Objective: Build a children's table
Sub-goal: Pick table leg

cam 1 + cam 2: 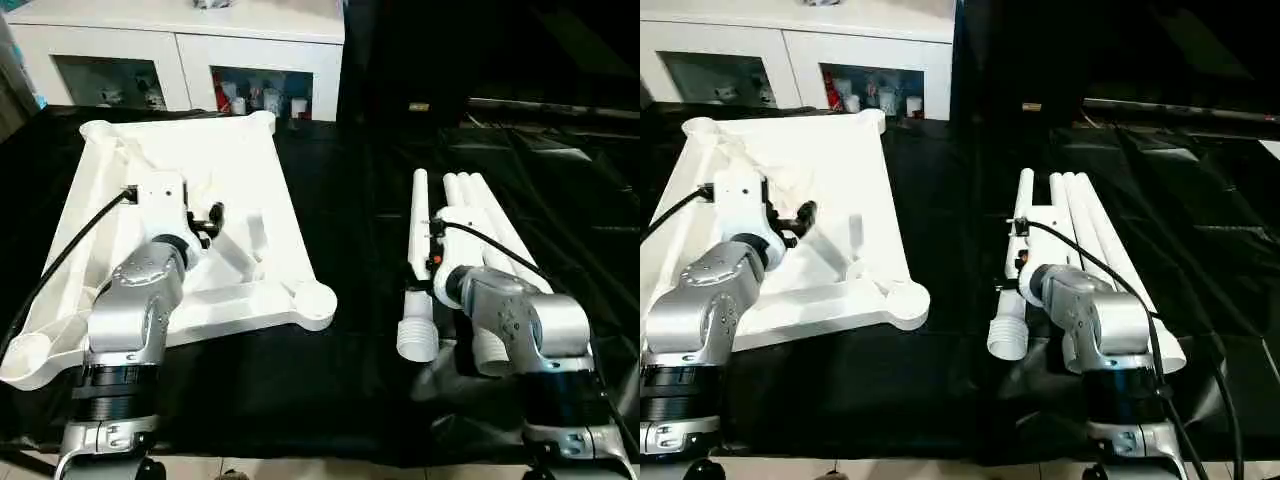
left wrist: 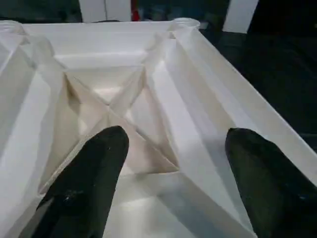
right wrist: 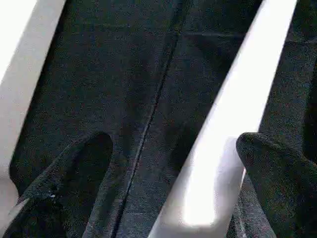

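Tabletop [image 1: 240,160] lies underside up on the left of the black counter [image 1: 340,380]; four legs [image 1: 470,215] lie side by side on the right, none fitted. Left gripper [image 2: 171,163] hovers spread wide over the ribbed underside, holding nothing. Right gripper [image 3: 173,168] is wide open around one leg, not yet clamped. Assembly appears barely begun.

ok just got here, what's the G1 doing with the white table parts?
Assembly hasn't begun. The table top lies underside up on the black-covered work table, and the left gripper hovers over its ribbed inside, fingers apart, holding nothing. The four legs lie side by side on the robot's right. The right gripper is open, one leg between its fingers, not gripped.
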Motion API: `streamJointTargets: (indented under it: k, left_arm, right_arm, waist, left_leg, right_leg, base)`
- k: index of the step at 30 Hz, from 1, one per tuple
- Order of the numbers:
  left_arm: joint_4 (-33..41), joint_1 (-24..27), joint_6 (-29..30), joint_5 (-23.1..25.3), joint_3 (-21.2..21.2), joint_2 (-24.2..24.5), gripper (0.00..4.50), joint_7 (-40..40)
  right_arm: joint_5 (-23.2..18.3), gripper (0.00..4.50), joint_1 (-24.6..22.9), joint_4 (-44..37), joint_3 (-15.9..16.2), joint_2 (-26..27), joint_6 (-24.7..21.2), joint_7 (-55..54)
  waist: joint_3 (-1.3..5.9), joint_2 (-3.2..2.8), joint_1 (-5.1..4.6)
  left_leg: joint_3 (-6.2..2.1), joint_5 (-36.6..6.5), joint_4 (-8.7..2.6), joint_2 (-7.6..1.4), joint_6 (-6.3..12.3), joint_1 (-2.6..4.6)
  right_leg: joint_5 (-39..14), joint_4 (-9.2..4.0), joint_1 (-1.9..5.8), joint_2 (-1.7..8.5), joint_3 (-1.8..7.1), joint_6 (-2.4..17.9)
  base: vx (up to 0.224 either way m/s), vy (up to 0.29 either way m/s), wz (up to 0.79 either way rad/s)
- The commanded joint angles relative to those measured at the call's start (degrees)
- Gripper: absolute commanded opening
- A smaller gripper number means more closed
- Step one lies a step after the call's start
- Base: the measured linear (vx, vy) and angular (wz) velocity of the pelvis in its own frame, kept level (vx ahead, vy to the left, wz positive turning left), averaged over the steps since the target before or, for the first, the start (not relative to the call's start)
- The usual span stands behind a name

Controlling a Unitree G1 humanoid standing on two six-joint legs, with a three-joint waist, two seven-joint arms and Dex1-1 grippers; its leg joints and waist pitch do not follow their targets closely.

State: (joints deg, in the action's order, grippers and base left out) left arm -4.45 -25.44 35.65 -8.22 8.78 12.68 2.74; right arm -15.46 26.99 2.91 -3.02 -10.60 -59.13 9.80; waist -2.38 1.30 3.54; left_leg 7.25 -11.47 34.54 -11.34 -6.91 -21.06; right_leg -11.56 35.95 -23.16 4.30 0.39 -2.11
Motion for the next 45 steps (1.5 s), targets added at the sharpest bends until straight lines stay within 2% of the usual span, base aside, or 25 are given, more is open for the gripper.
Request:
streamJointTargets:
  k: [1,2,3,7,9,11,16,20,22,23,24,26,29,32,36,37,39,42,43,44,45]
  left_arm:
    - [2.17,1.21,0.59,-0.18,-1.85,0.04,3.61,1.29]
    - [2.53,1.61,0.16,0.28,-2.46,0.21,3.61,1.63]
    - [3.01,2.08,-0.46,0.7,-3.07,0.29,3.61,2.1]
    - [4.25,3.18,-1.49,1.47,-5.02,0.99,3.61,4.16]
    - [5.31,3.89,-1.78,1.01,-6.68,2.07,3.61,7.04]
    - [6.6,4.54,-1.35,0.0,-8.05,3.06,3.61,10.01]
    - [9.2,6.1,-0.6,-1.35,-10.63,4.73,3.61,14.83]
    - [11.72,7.96,0.08,-1.61,-13.82,7.24,3.61,19.9]
    - [12.58,8.53,0.04,-1.94,-14.36,7.93,3.74,21.29]
    - [13.11,8.95,-0.17,-2.15,-14.62,8.39,3.74,22.15]
    - [13.45,9.22,-0.34,-2.31,-14.77,8.73,3.74,22.71]
    - [13.83,9.91,-1.92,-1.98,-15.13,9.35,3.74,23.46]
    - [13.47,10.45,-4.41,-0.27,-15.74,9.85,3.74,23.2]
    - [13.11,10.41,-4.54,0.1,-15.62,9.75,3.74,23.13]
    - [12.99,10.27,-4.72,0.15,-15.76,9.91,3.74,23.35]
    - [12.89,10.23,-4.6,0.1,-15.89,10.07,3.74,23.59]
    - [12.79,10.25,-4.31,-0.08,-15.96,10.12,3.74,23.93]
    - [12.87,10.39,-3.25,-1.28,-15.64,9.88,3.74,24.94]
    - [13.32,10.56,-1.42,-3.62,-14.9,9.63,3.92,26.65]
    - [13.32,10.56,-1.42,-3.62,-14.9,9.63,4.1,26.65]
    - [13.57,10.63,-0.52,-4.75,-14.54,9.53,4.1,27.38]
  right_arm:
    - [-0.64,4.5,0.66,-0.1,-1.28,0.09,-3.11,-0.88]
    - [-0.51,4.5,0.84,-0.16,-1.38,0.06,-3.91,-1.13]
    - [-0.54,4.5,1.04,-0.23,-1.58,0.07,-4.7,-1.15]
    - [-0.4,4.5,1.96,0.04,-1.89,-0.07,-7.01,-1.45]
    - [-1.03,4.5,2.9,1.54,-3.51,0.5,-9.31,-2.13]
    - [-1.27,4.5,3.11,2.74,-3.4,0.43,-9.24,-1.52]
    - [-2.04,4.5,3.63,6.33,-3.8,1.42,-10.52,-0.36]
    - [-1.09,4.5,3.77,10.08,-2.57,1.44,-10.31,-0.1]
    - [-1.04,4.2,3.97,10.59,-2.67,1.56,-10.51,-0.22]
    - [-1.04,4.2,4.08,10.84,-2.74,1.63,-10.54,-0.23]
    - [-1.03,4.2,4.21,11.07,-2.81,1.67,-10.57,-0.2]
    - [-1.0,3.84,4.41,11.44,-2.85,1.7,-10.69,-0.09]
    - [-1.01,3.75,4.6,11.96,-3.05,1.7,-10.4,-0.08]
    - [-1.05,3.43,4.9,12.88,-3.35,1.57,-10.06,0.13]
    - [-0.83,3.21,5.0,13.78,-3.71,1.51,-9.72,0.27]
    - [-0.85,3.0,5.03,14.38,-4.16,1.62,-9.74,0.17]
    - [-0.97,2.89,5.06,15.2,-4.48,1.6,-9.67,0.34]
    - [-1.05,2.56,5.04,16.05,-4.99,1.66,-9.09,0.31]
    - [-1.07,2.53,5.07,16.66,-5.42,1.71,-8.52,0.2]
    - [-1.07,2.42,5.07,16.66,-5.42,1.71,-8.52,0.2]
    - [-1.09,2.34,5.09,16.81,-5.61,1.76,-8.37,0.15]
  waist:
    - [3.34,-0.3,0.2]
    - [3.3,0.11,0.11]
    - [3.31,-0.11,0.18]
    - [3.2,-0.04,0.11]
    - [3.23,-0.05,0.08]
    - [3.22,-0.15,0.05]
    - [3.43,-0.23,0.03]
    - [3.16,-0.11,0.06]
    - [3.07,-0.26,0.0]
    - [3.05,0.15,0.0]
    - [3.05,-0.07,0.08]
    - [3.0,-0.1,0.01]
    - [3.04,-0.08,0.03]
    - [3.12,-0.21,-0.04]
    - [3.12,-0.07,-0.1]
    - [3.12,-0.08,-0.09]
    - [3.1,-0.01,-0.1]
    - [3.08,0.1,-0.08]
    - [3.07,0.12,-0.12]
    - [3.1,0.1,-0.11]
    - [3.05,0.11,-0.12]
  left_leg:
    - [1.48,-4.44,-4.09,0.59,-2.41,0.04]
    - [1.59,-4.37,-4.1,0.58,-2.32,0.0]
    - [1.55,-4.33,-4.12,0.57,-2.35,0.04]
    - [1.56,-5.04,-4.24,0.56,-2.72,0.06]
    - [1.53,-4.97,-4.24,0.58,-2.94,0.07]
    - [1.54,-5.35,-4.33,0.49,-3.22,0.09]
    - [1.68,-3.4,-4.11,0.56,-3.18,0.03]
    - [1.7,-4.89,-4.38,0.48,-3.24,0.03]
    - [1.72,-6.36,-4.47,0.39,-3.61,0.18]
    - [1.77,-6.43,-4.5,0.39,-3.56,0.13]
    - [1.69,-6.33,-4.57,0.34,-3.69,0.09]
    - [1.73,-6.81,-4.57,0.38,-3.75,0.13]
    - [1.73,-6.77,-4.6,0.34,-3.76,0.12]
    - [1.69,-6.03,-4.56,0.35,-3.98,0.09]
    - [1.77,-6.0,-4.52,0.41,-3.96,0.08]
    - [1.76,-6.1,-4.53,0.38,-3.94,0.11]
    - [1.77,-6.27,-4.55,0.38,-3.97,0.11]
    - [1.81,-6.91,-4.59,0.34,-3.94,0.13]
    - [1.83,-7.11,-4.62,0.34,-4.03,0.16]
    - [1.85,-7.04,-4.59,0.38,-4.18,0.19]
    - [1.85,-7.32,-4.62,0.39,-4.28,0.14]
  right_leg:
    - [-0.88,-3.6,3.24,0.8,0.31,9.52]
    - [-1.01,-3.7,3.2,0.74,0.34,9.4]
    - [-1.2,-3.66,3.14,0.76,0.34,9.26]
    - [-3.02,-3.87,3.03,0.8,0.35,8.46]
    - [-3.13,-3.81,2.99,0.82,0.38,8.4]
    - [-3.92,-3.78,2.86,0.9,0.35,8.28]
    - [0.48,-3.43,3.02,0.82,0.32,9.61]
    - [-2.1,-3.59,2.94,0.89,0.27,9.45]
    - [-4.6,-3.78,2.7,0.97,0.33,9.13]
    - [-4.92,-3.85,2.75,0.95,0.33,9.03]
    - [-5.04,-3.74,2.75,1.01,0.33,9.01]
    - [-5.67,-3.86,2.62,0.93,0.34,8.63]
    - [-5.63,-3.87,2.65,0.94,0.35,8.4]
    - [-4.44,-3.71,2.71,0.93,0.31,8.38]
    - [-4.28,-3.74,2.73,0.88,0.34,8.62]
    - [-4.48,-3.72,2.7,0.91,0.34,8.67]
    - [-4.87,-3.75,2.69,0.91,0.33,8.7]
    - [-6.02,-3.83,2.6,1.0,0.35,8.66]
    - [-6.31,-3.84,2.53,0.95,0.34,8.69]
    - [-6.24,-3.73,2.51,0.96,0.34,8.81]
    - [-6.54,-3.77,2.5,0.93,0.35,8.84]
  base:
    - [0.0,0.0,0.0]
    - [0.0,0.0,0.0]
    - [0.0,0.0,0.0]
    - [0.0,0.0,0.0]
    - [0.0,0.0,0.0]
    - [0.0,0.0,0.0]
    - [0.0,0.0,0.0]
    - [0.0,0.0,0.0]
    - [0.0,0.0,0.0]
    - [0.0,0.0,0.0]
    - [0.0,0.0,0.0]
    - [0.0,0.0,0.0]
    - [0.0,0.0,0.0]
    - [0.0,0.0,0.0]
    - [0.0,0.0,0.0]
    - [0.0,0.0,0.0]
    - [0.0,0.0,0.0]
    - [0.0,0.0,0.0]
    - [0.0,0.0,0.0]
    - [0.0,0.0,0.0]
    - [0.0,0.0,0.0]
